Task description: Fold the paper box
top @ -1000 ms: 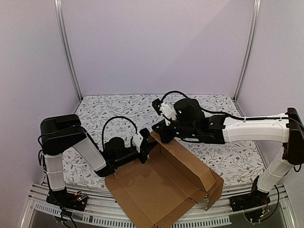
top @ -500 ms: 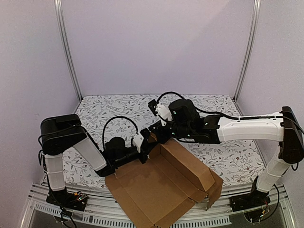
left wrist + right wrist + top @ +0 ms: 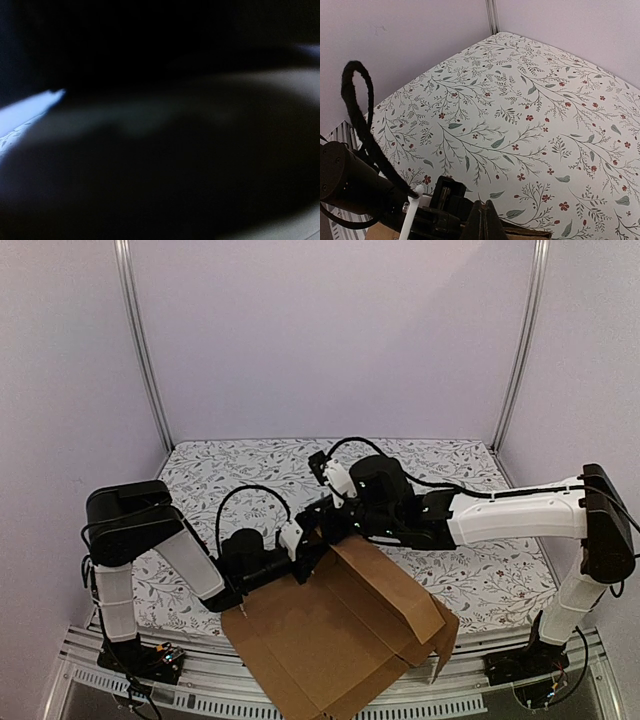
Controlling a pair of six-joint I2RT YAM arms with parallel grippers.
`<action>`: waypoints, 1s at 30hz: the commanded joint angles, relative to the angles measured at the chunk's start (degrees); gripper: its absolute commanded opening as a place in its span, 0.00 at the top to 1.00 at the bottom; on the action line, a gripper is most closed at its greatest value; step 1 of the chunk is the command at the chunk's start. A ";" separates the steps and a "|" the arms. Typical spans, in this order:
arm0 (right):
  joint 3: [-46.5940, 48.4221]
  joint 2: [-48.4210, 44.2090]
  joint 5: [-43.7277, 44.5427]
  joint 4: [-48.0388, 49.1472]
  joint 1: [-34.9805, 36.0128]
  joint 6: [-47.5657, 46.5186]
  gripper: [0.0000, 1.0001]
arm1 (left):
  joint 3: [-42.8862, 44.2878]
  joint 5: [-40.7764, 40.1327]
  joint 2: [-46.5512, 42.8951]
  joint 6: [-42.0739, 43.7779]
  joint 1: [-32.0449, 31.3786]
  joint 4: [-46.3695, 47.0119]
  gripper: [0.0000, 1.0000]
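The right end effector [image 3: 322, 525] has its two fingers closed together with no gap between them. Its tip sits at the far end of the raised side panel [image 3: 395, 585] of the paper box [image 3: 320, 640]; whether any cardboard is pinched between the fingers cannot be told. In the right wrist view the closed fingers [image 3: 481, 220] form one dark point just above a strip of brown cardboard.

The left end effector [image 3: 300, 543] is just beside it, at the far-left edge of the box. How wide it stands cannot be told, since its own camera shows only darkness and blur.

There are two arms, two end effectors and one paper box. The box is a single brown sheet, partly folded, lying at the near side of the flower-patterned surface [image 3: 240, 465] and hanging over the near rail [image 3: 150, 680]. It lies diagonally, one corner pointing far toward the two end effectors. Its long axis and the raised panel run from far left to near right.
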 commanded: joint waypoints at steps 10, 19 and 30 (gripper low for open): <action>-6.83 1.07 6.16 -14.18 1.39 1.01 1.00 | -1.40 -1.22 -0.94 3.52 -0.13 10.97 0.71; -6.38 0.85 5.39 -14.97 1.71 1.34 1.00 | -0.59 -0.42 -1.00 3.53 -0.09 10.96 0.73; -4.26 0.30 3.61 -14.71 1.71 2.02 1.00 | 1.13 1.18 -0.40 2.90 -0.13 10.92 1.00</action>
